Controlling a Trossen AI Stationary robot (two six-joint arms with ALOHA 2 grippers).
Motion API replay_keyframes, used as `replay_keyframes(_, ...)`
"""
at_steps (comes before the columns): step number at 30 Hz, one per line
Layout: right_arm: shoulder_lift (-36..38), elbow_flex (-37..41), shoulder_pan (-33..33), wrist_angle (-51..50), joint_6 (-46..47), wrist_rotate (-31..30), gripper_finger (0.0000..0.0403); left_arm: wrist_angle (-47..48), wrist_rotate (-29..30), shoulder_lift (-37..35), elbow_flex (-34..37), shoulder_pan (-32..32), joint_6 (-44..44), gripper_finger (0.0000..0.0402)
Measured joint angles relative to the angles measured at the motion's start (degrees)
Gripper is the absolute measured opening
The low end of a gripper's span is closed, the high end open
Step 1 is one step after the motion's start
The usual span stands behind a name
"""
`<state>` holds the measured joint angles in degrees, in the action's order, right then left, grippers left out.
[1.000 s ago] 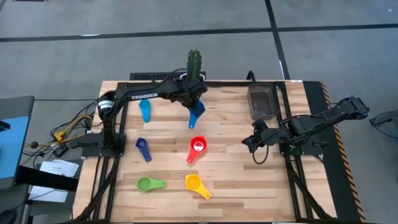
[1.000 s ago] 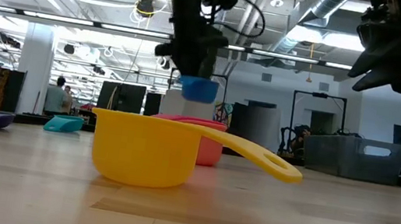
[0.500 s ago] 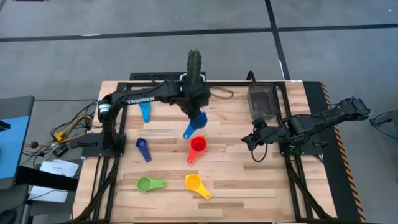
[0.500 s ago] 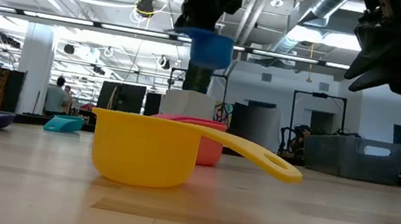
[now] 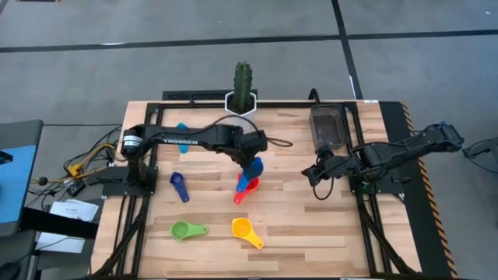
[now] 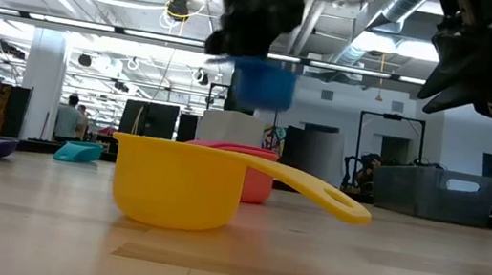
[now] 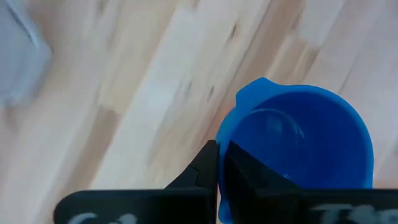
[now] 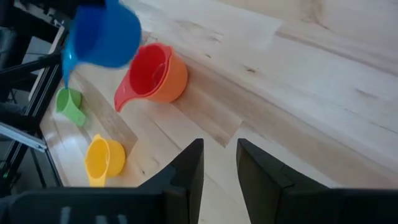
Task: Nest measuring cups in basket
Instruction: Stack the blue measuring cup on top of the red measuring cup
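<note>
My left gripper [image 5: 250, 158] is shut on a blue measuring cup [image 5: 255, 168] and holds it in the air over the table's middle. It hangs just above a red cup [image 8: 149, 71] nested in an orange cup [image 8: 178, 81]. Lying on the table are the yellow [image 5: 244, 230], green [image 5: 185, 229], dark blue [image 5: 179, 187] and light blue [image 5: 183, 128] cups. The dark grey basket [image 5: 327, 128] stands at the far right. My right gripper [image 5: 315, 176] hovers open at the right, holding nothing. My left gripper holds the blue cup by the bowl's wall [image 7: 225, 134]. One finger [image 7: 255, 180] stands inside the bowl and the other [image 7: 198, 171] outside it. The fingers slant down from the table's left. The cup hangs clear of the table, mouth up.
A white pot with a cactus [image 5: 243, 99] stands at the far edge's middle. Black rails [image 5: 354, 155] frame the wooden table. Bare wood lies between the red cup and the basket.
My left gripper has carried the blue cup from beside the cactus pot toward the near edge and a little to the right. It now hangs over the red cup. The cup has stayed lifted clear of the table.
</note>
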<state>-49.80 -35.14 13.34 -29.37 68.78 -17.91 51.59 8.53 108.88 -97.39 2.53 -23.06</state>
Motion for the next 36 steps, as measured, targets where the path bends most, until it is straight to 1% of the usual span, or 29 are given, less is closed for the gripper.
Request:
replay_keyframes(7, 0.0, 0.0, -0.01, 0.07, -0.3, 0.64, 0.0119, 0.44, -0.78, -0.02, 4.45, -0.99, -1.21, 0.0)
replay_keyframes(18, 0.0, 0.0, 0.0, 0.4, -0.25, 1.12, 0.0119, -7.32, -0.76, 0.0, 10.07, -1.15, -3.97, 0.0)
replay_keyframes(23, 0.0, 0.0, 0.0, 1.62, -0.27, 1.14, 0.0119, -9.41, -0.78, -0.02, 12.24, -1.37, -6.0, 0.0001)
replay_keyframes(31, -0.02, 0.0, 0.0, 1.6, -0.24, 1.33, 0.0131, -10.63, -0.66, 0.0, 13.3, -1.48, -7.81, 0.0042)
replay_keyframes(36, -0.01, 0.0, 0.0, 1.6, -0.2, 1.51, 0.0143, -9.26, -0.61, 0.0, 12.22, -1.47, -8.81, 0.0071)
